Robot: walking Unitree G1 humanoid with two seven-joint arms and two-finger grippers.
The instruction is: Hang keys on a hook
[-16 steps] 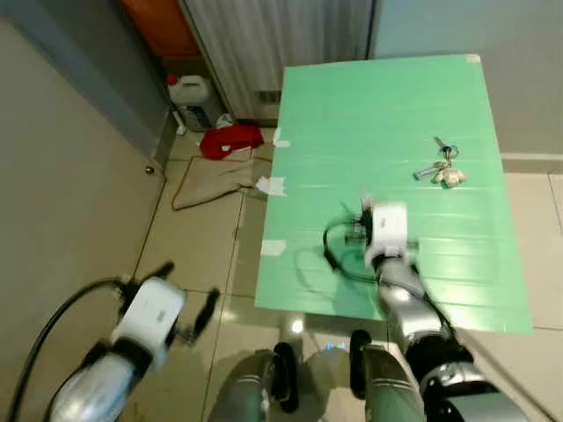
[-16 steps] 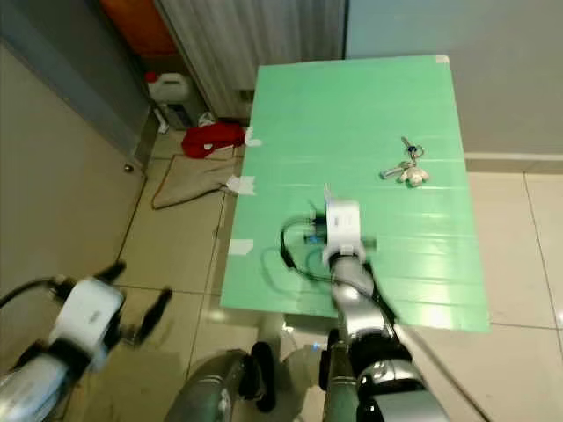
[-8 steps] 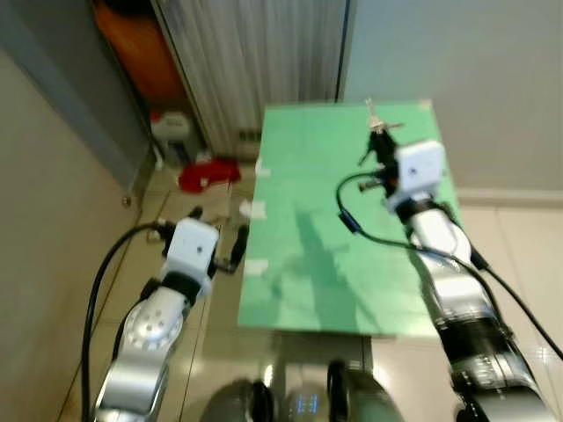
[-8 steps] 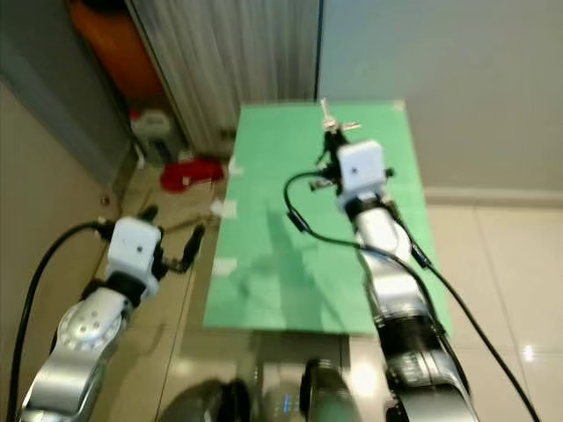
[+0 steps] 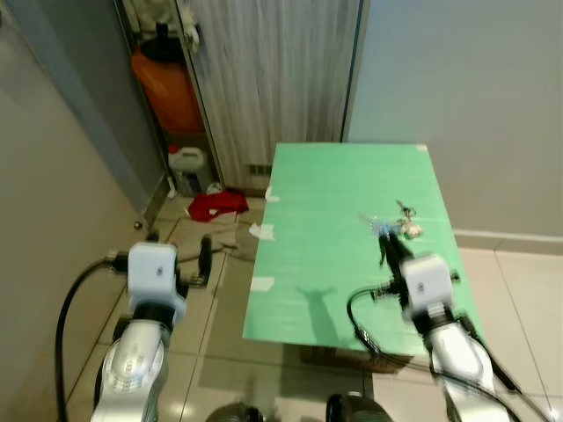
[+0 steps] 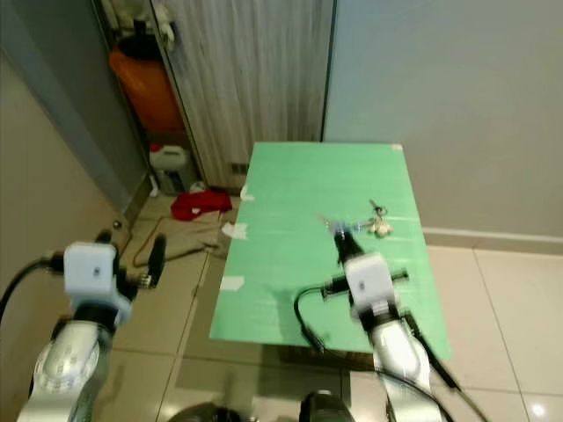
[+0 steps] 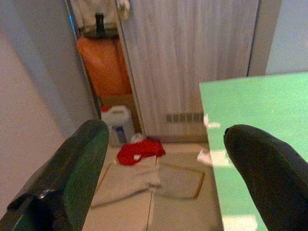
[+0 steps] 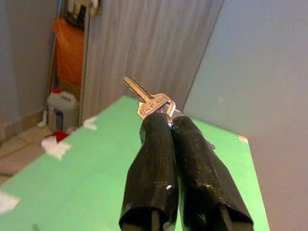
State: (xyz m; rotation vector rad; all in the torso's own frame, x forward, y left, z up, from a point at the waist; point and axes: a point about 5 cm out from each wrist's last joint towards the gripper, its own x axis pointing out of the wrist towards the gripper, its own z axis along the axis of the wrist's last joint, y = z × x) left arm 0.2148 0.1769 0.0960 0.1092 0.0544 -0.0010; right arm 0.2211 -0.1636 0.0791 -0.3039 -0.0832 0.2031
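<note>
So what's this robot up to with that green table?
The robot stands at a green table. Its right tool is shut on a brass-coloured key, held up above the tabletop. A bunch of keys lies on the table's far right side. The left tool is open, off to the table's left above the floor.

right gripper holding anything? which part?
Yes: the right gripper is shut on a key, pinching its head; the blade sticks out beyond the fingertips.

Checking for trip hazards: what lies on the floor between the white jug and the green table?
A red cloth and a beige mat, clearest in the left wrist view.
</note>
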